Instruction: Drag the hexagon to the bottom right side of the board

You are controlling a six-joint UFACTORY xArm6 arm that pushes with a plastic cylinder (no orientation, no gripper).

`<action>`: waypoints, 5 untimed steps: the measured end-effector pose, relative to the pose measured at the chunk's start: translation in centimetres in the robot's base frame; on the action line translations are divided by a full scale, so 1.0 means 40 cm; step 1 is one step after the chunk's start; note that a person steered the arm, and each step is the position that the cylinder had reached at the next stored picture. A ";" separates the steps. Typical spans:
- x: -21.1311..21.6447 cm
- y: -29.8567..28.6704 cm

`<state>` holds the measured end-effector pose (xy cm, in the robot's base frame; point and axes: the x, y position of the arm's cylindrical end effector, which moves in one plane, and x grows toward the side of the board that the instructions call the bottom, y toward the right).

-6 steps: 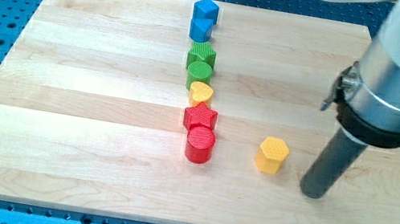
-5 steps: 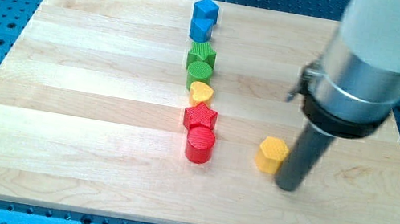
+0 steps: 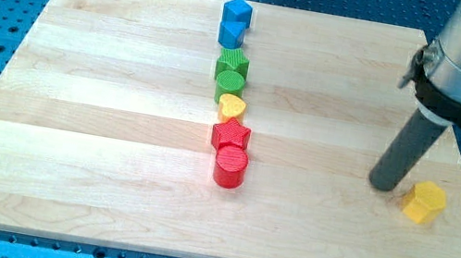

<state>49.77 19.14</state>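
The yellow hexagon (image 3: 425, 202) lies near the board's right edge, in the lower right part of the wooden board (image 3: 92, 172). My tip (image 3: 383, 185) stands on the board just left of the hexagon and slightly above it in the view, close to it; I cannot tell whether they touch. The dark rod rises from the tip to the silver arm at the view's top right.
A column of blocks runs down the board's middle: a blue cube (image 3: 237, 12), a blue block (image 3: 231, 34), a green block (image 3: 233, 61), a green cylinder (image 3: 231, 83), a yellow heart (image 3: 231, 107), a red star (image 3: 231, 134), a red cylinder (image 3: 230, 166).
The yellow hexagon has moved from the board's middle right to near the right edge. My tip came left to the hexagon, then moved right with it.
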 end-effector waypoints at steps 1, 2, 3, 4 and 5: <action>-0.004 0.000; -0.044 0.064; -0.011 0.180; 0.069 0.201; 0.038 0.201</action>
